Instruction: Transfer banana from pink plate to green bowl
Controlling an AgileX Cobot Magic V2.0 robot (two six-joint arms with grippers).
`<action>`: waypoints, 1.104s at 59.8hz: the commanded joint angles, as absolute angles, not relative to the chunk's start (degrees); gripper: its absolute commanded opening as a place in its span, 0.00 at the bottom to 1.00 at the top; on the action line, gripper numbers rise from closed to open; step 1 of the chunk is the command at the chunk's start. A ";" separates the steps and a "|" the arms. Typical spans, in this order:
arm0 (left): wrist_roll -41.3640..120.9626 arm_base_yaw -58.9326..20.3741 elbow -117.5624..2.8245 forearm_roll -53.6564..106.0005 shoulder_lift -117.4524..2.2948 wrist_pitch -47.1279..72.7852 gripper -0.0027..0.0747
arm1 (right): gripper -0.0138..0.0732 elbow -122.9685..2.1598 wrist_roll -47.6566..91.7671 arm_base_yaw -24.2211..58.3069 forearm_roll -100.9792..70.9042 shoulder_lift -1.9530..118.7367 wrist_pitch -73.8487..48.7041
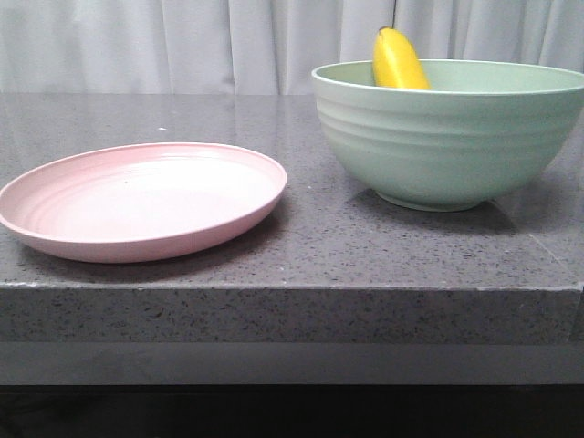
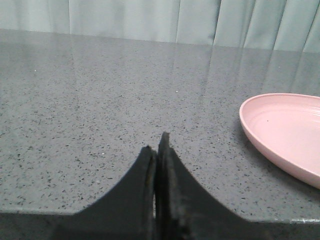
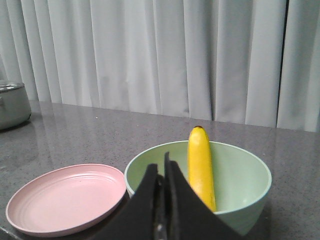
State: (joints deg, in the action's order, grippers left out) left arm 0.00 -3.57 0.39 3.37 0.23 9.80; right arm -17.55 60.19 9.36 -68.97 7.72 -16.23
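A grey speckled stone counter [image 1: 301, 246] holds two dishes in front of a pale curtain [image 1: 182, 41]. On the left sits a shallow pink plate [image 1: 141, 201] with nothing on it. To its right, a little apart from it, stands a deep green bowl [image 1: 447, 137]. The banana [image 1: 398, 60] is inside the bowl, standing nearly upright and leaning on the inner wall, its tip rising above the rim. The left gripper [image 2: 159, 150] hangs low over bare counter beside the plate, its jaws pressed together and holding nothing. The right gripper [image 3: 163, 172] hovers on the near side of the bowl, its jaws likewise closed and empty, clear of the banana. A grey metal pot [image 3: 12, 104] stands at the far edge of the counter. Judging by how things lie, the transfer looks done: the fruit is off the plate and in the bowl. What remains appears to be only a retreat, drawing the right arm away from the bowl without brushing its rim or knocking the leaning banana.
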 commanded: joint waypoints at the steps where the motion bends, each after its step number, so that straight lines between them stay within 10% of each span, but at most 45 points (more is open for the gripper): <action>1: -0.47 -3.47 0.66 3.88 1.38 4.67 0.01 | 0.04 -18.89 60.43 9.28 -70.29 8.36 -14.84; 20: -0.47 -3.47 0.66 3.88 1.38 4.67 0.01 | 0.04 -18.77 56.17 9.28 -62.49 8.36 -14.13; 44: -0.47 -3.47 0.66 3.88 1.38 4.67 0.01 | 0.04 -15.19 -2.12 9.28 -6.24 8.36 -5.40; 66: -0.47 -3.47 0.66 3.88 1.38 4.67 0.01 | 0.04 -1.79 -4.40 1.54 -3.04 5.94 0.36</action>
